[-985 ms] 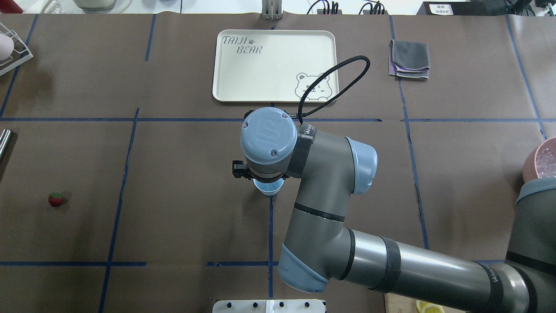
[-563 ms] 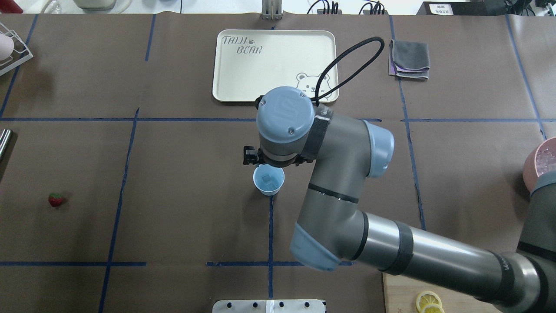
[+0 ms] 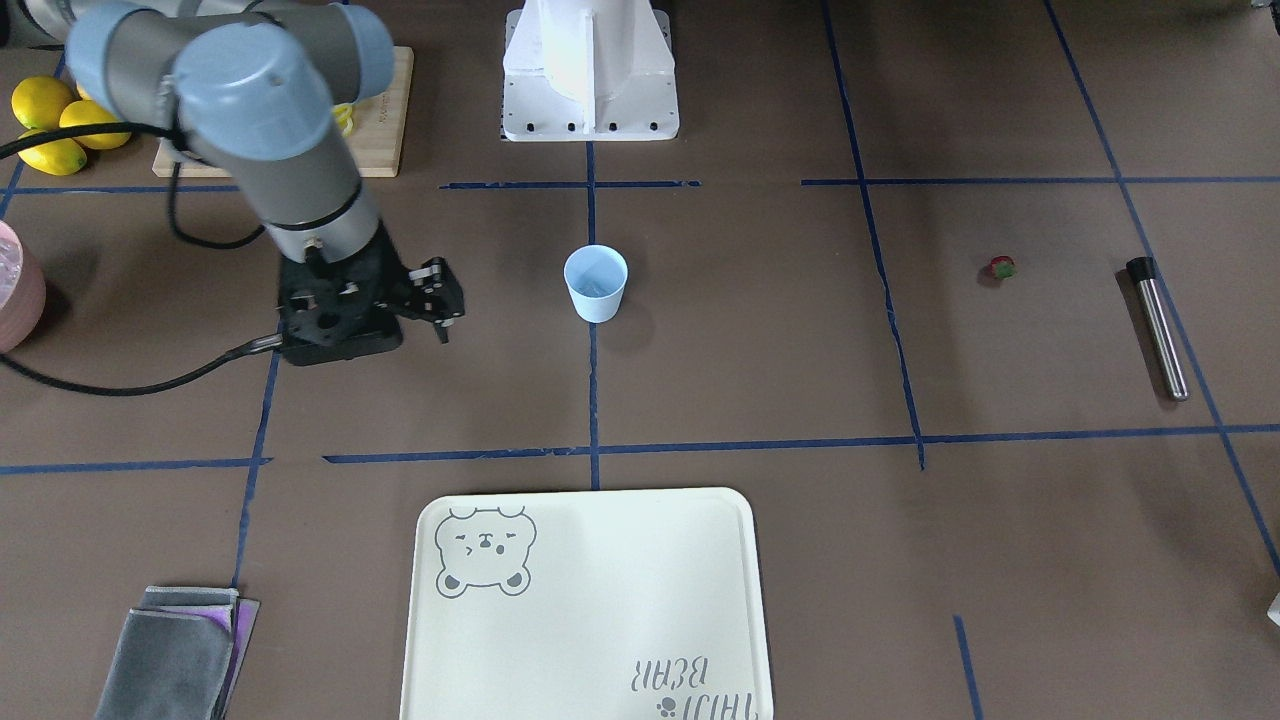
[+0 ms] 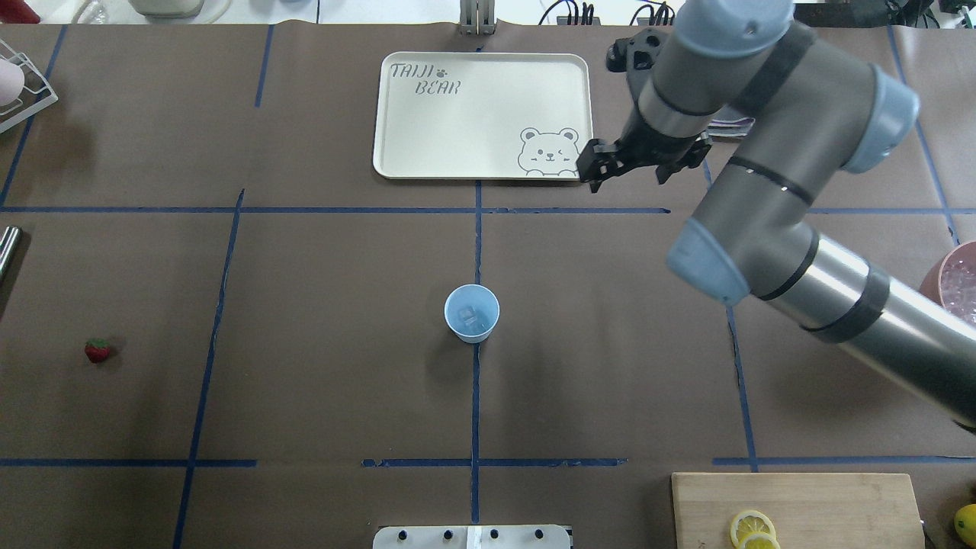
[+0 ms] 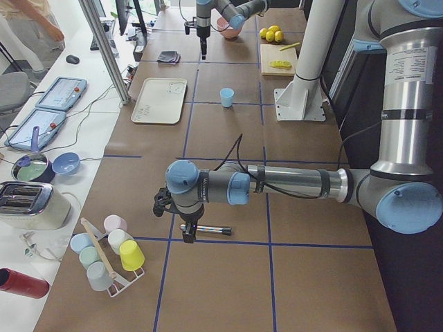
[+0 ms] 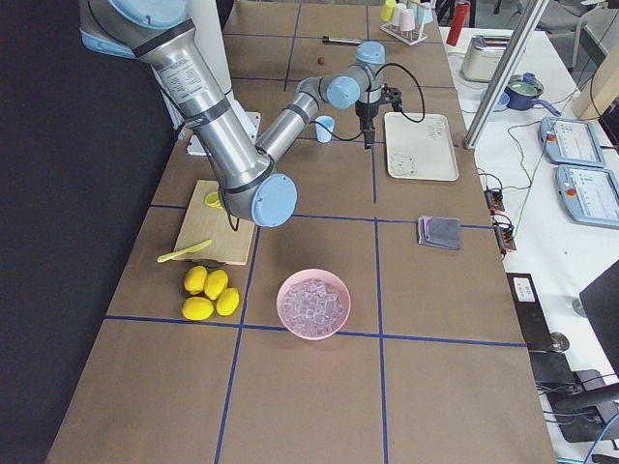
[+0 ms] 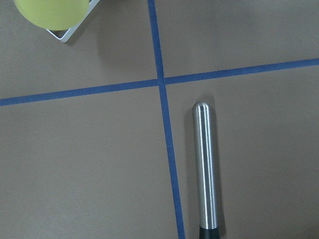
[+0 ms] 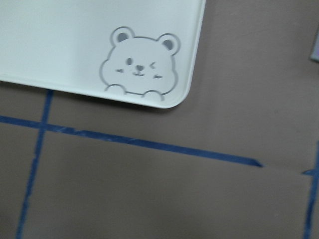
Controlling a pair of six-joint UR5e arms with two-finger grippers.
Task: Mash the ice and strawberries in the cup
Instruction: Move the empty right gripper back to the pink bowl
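The light blue cup (image 4: 472,313) stands upright at the table's middle, also seen from the front (image 3: 596,283). Clear ice cubes (image 4: 473,318) lie inside it. The small red strawberry (image 4: 97,350) lies far to the left on the table (image 3: 1001,267). My right gripper (image 3: 443,300) hangs open and empty by the tray's near right corner (image 4: 610,169), well away from the cup. My left gripper (image 5: 187,232) shows only in the exterior left view, above a metal rod (image 7: 206,169). I cannot tell whether it is open or shut.
A cream tray (image 4: 482,114) lies behind the cup. A pink bowl of ice (image 6: 313,303) stands at the far right. A cutting board with lemon slices (image 4: 793,507), whole lemons (image 3: 50,120), a grey cloth (image 3: 175,650) and a cup rack (image 5: 104,252) sit around the edges.
My right arm has swung from over the cup to the back right, by the tray's corner. The cup with ice in it now shows fully.
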